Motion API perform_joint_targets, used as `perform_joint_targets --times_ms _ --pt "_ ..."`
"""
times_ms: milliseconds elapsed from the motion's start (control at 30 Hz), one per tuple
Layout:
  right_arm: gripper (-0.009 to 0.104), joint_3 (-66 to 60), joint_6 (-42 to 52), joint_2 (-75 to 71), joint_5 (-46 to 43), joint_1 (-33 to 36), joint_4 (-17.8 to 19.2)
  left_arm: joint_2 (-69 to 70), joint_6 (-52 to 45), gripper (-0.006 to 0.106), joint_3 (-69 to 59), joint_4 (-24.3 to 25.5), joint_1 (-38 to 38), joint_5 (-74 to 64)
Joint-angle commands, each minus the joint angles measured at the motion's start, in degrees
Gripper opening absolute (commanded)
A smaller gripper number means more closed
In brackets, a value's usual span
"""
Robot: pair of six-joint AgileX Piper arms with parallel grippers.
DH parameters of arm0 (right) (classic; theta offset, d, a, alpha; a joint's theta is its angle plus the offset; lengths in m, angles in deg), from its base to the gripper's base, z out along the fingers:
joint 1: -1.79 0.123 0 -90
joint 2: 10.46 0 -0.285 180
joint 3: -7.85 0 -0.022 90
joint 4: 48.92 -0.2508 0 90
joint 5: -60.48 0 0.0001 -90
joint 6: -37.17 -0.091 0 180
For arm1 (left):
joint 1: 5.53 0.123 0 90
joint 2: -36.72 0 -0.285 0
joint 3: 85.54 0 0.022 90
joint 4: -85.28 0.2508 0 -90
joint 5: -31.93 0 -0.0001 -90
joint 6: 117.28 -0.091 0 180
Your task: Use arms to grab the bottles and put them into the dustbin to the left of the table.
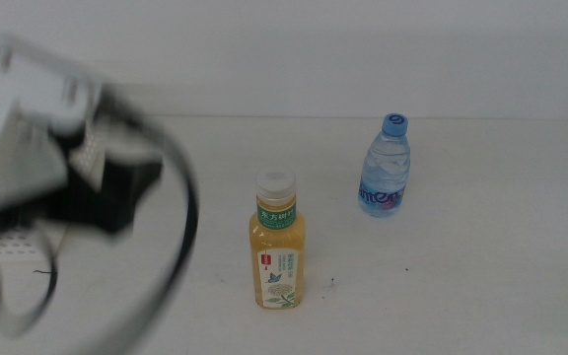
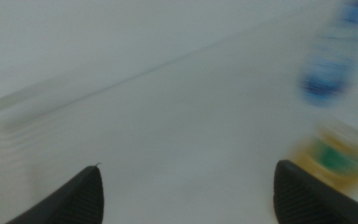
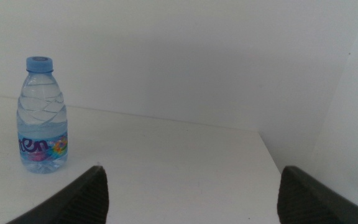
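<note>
My left hand (image 2: 188, 193) is hovering wide and empty at the bench's (image 1: 442, 286) left side, blurred. My right hand (image 3: 191, 196) is waiting wide and empty too. The tea bottle (image 1: 277, 242) is standing upright nearest, mid-bench. The water bottle (image 1: 385, 168) is standing farther back, to its right, well apart.

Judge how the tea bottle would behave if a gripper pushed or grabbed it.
The tea bottle stands upright, tall over a narrow base, so a push near its white cap would probably tip it. It looks full of yellow liquid, so likely heavy for its size. Its round body and smooth label may slip or roll once down. The left gripper, open, is blurred.
</note>
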Motion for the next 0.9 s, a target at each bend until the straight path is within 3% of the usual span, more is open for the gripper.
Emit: perform_joint_targets --times_ms 0,267,867 --pt "0.083 -0.23 0.35 -0.29 -0.67 -0.43 0.5 6.21 -4.57 0.094 -6.03 -4.78 -3.79 3.54" --pt "0.083 -0.23 0.35 -0.29 -0.67 -0.43 0.5 23.35 -4.68 0.094 -15.45 -9.91 -13.26 -0.15" --pt "0.083 -0.23 0.35 -0.29 -0.67 -0.43 0.5 32.65 -4.68 0.094 -15.59 -10.62 -13.61 -8.2"
